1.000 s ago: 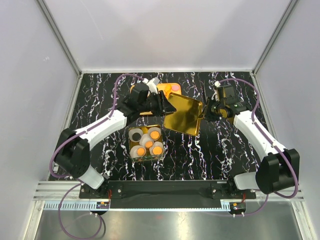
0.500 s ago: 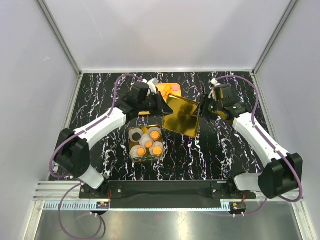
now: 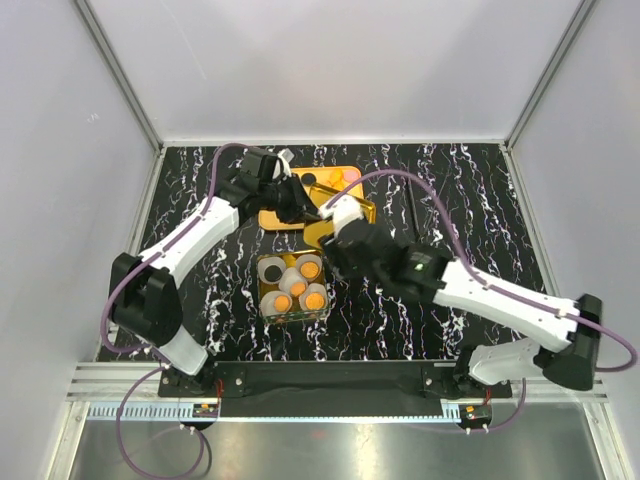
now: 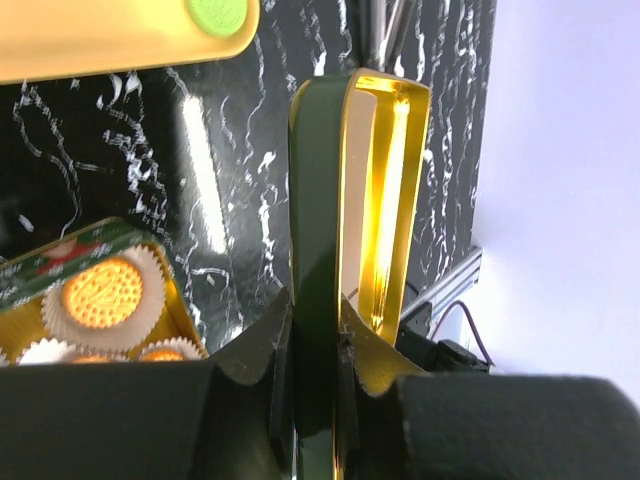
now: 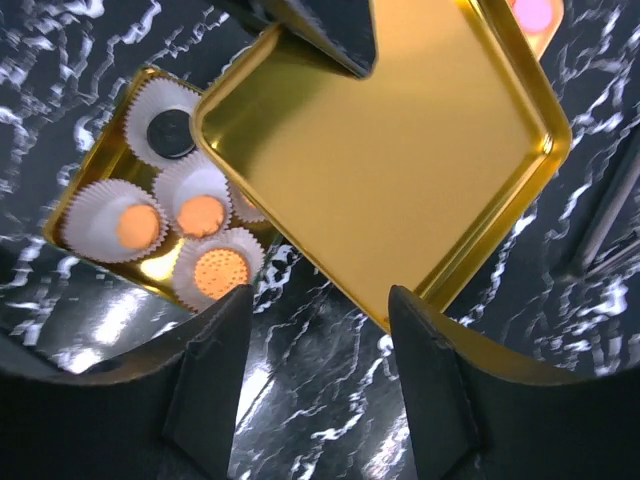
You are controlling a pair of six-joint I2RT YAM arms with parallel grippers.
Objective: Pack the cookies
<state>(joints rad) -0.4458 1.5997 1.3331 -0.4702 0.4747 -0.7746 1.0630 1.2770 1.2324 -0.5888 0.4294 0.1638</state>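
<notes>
left pincer (image 4: pixel 315 345) clamps lid (image 4: pixel 316 190) | right pincer (image 5: pixel 322 310) spread, seemingly above lid

High behind the arms (image 3: pixel 195 240), a fixed camera is looking down on the whole table (image 3: pixel 500 220); both wrist cameras are looking close at the lid (image 5: pixel 390 150) and tin (image 5: pixel 160 268), which it is also showing.

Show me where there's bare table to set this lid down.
Widest bare patch: far right of the table, behind the right arm, up to the wall. A narrower strip lies at the near edge, right of the tin. Crowded: the middle, where tin, tray, lid, left gripper and right gripper meet.
</notes>
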